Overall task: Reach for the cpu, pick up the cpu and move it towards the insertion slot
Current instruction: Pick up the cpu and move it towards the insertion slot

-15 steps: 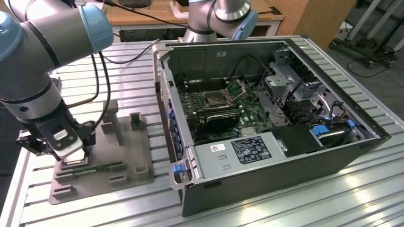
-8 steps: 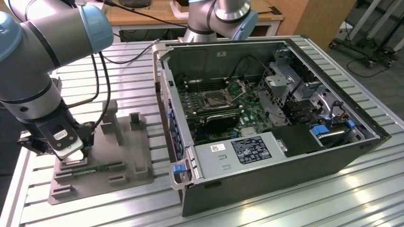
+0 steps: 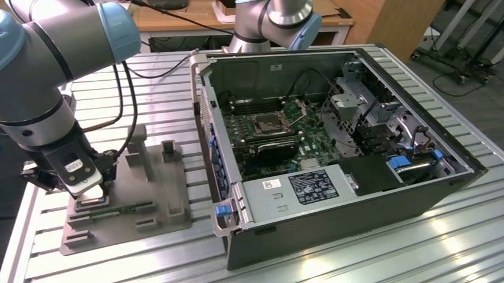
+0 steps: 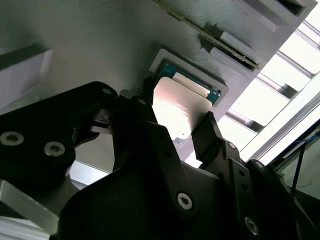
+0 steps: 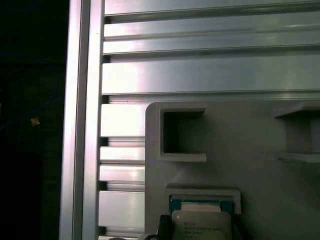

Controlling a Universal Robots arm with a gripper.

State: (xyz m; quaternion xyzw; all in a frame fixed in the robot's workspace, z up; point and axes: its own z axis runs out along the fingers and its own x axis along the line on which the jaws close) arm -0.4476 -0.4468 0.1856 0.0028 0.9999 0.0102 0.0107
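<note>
The cpu (image 4: 181, 107) is a pale silver square with a tan and green rim. It lies in a shallow square nest of the grey holder block (image 3: 150, 194) at the exterior view's left. My gripper (image 3: 88, 191) is down on that block. In the second wrist view its dark fingers (image 4: 209, 131) press against two opposite edges of the chip, shut on it. The first wrist view has the cpu (image 5: 202, 225) at the frame's edge. The insertion slot (image 3: 268, 124), a square socket with a raised metal plate, sits on the green board inside the open computer case (image 3: 425, 188).
A long green memory stick (image 3: 118, 209) lies in the holder block beside the gripper. A second robot arm (image 3: 275, 23) stands behind the case. The ribbed aluminium table (image 3: 378, 259) carries everything. Cables hang from my arm.
</note>
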